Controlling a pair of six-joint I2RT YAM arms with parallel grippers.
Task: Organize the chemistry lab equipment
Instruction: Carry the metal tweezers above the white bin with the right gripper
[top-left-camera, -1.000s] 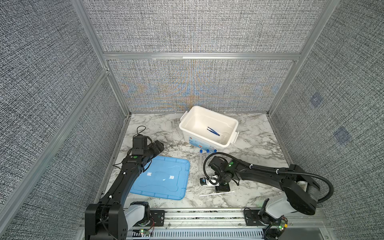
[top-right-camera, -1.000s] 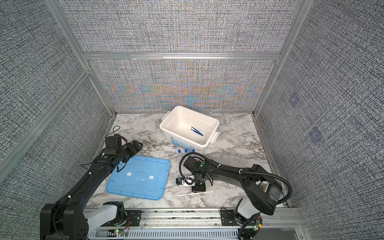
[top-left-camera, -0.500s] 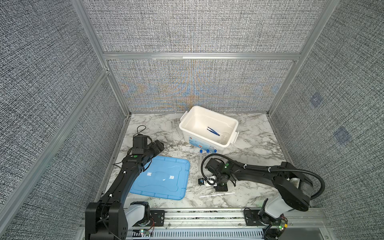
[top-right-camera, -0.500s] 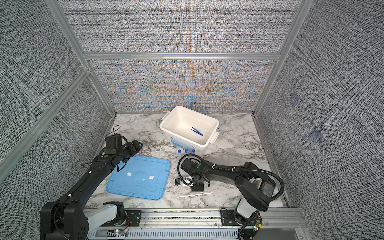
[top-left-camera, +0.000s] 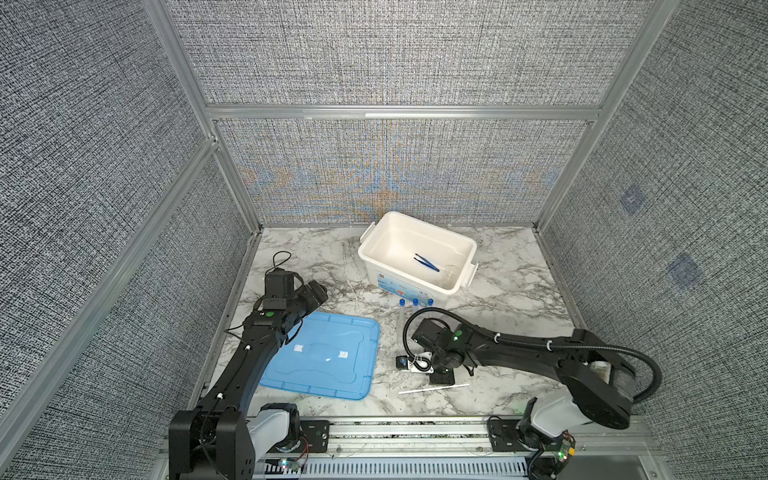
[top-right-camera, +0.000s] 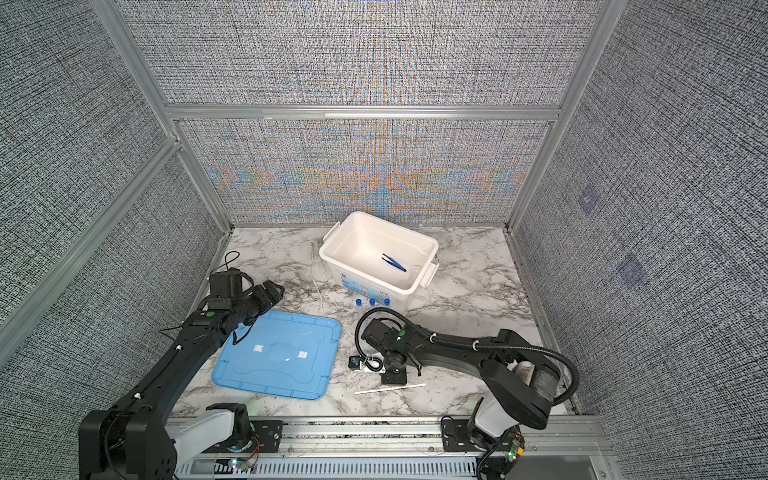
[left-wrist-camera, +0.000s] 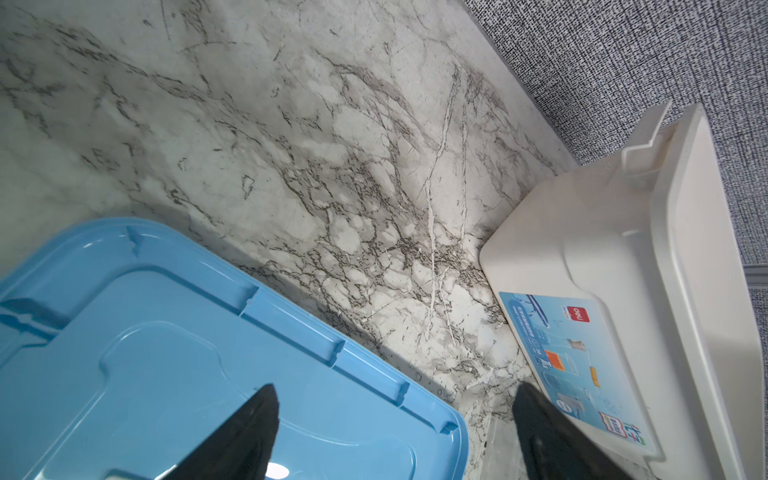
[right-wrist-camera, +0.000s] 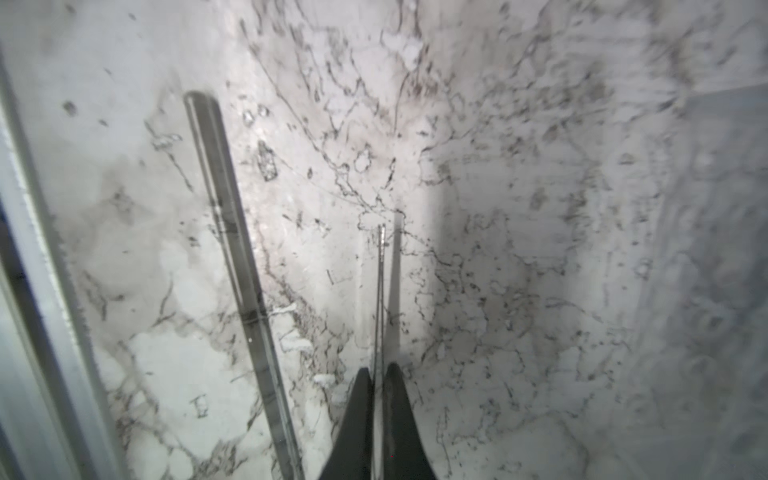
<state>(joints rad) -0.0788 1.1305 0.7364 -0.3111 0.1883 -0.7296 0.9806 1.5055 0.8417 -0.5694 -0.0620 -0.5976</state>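
The left gripper (left-wrist-camera: 395, 395) hovered, jaws spread, over the edge of the blue lid (left-wrist-camera: 166, 353). The right gripper (right-wrist-camera: 376, 370), low on the marble table (top-left-camera: 498, 299), pinched the silver tweezers (right-wrist-camera: 380, 291). The white tub (top-left-camera: 374, 237) held blue tweezers (top-left-camera: 426, 262).

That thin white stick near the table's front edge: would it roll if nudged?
Probably. The thin white stick looks round and lies loose on the smooth marble table, so a sideways nudge would likely roll it. It lies straight, so it seems stiff. Being slim, it is probably light.
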